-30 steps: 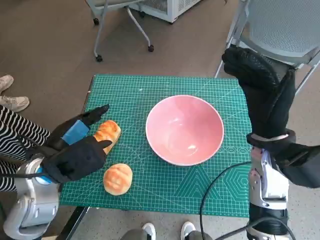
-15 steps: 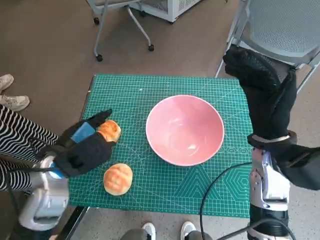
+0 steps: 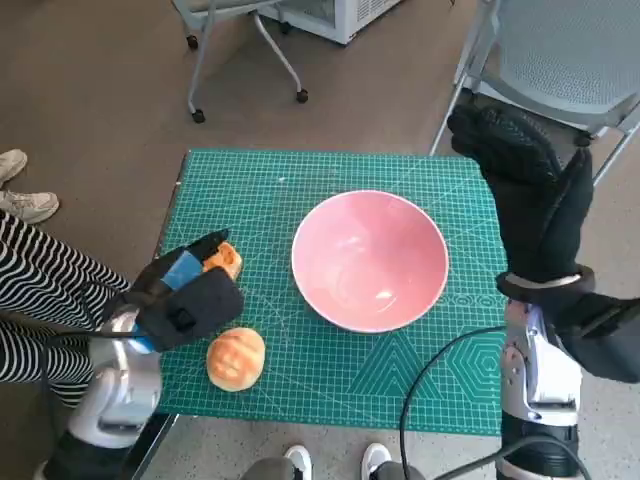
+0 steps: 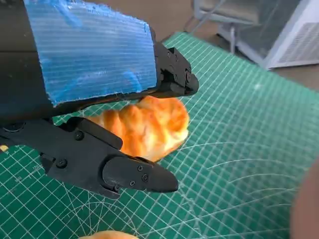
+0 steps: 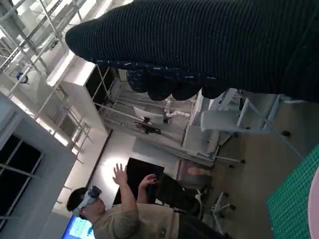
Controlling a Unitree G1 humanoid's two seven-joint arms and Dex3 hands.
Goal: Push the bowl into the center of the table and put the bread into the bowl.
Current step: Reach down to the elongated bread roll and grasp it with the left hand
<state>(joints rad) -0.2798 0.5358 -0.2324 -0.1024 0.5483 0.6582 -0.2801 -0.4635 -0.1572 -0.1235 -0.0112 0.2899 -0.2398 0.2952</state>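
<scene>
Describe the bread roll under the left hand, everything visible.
The long bread roll is golden-orange with paler ridged segments and a glossy crust. It lies on the green cutting mat left of the pink bowl, apart from it. The left hand covers most of it, fingers on either side; whether they grip it cannot be told.

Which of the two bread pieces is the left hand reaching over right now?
The elongated loaf, farther from the robot; the left hand covers it. The round bun lies uncovered near the table's front edge.
</scene>
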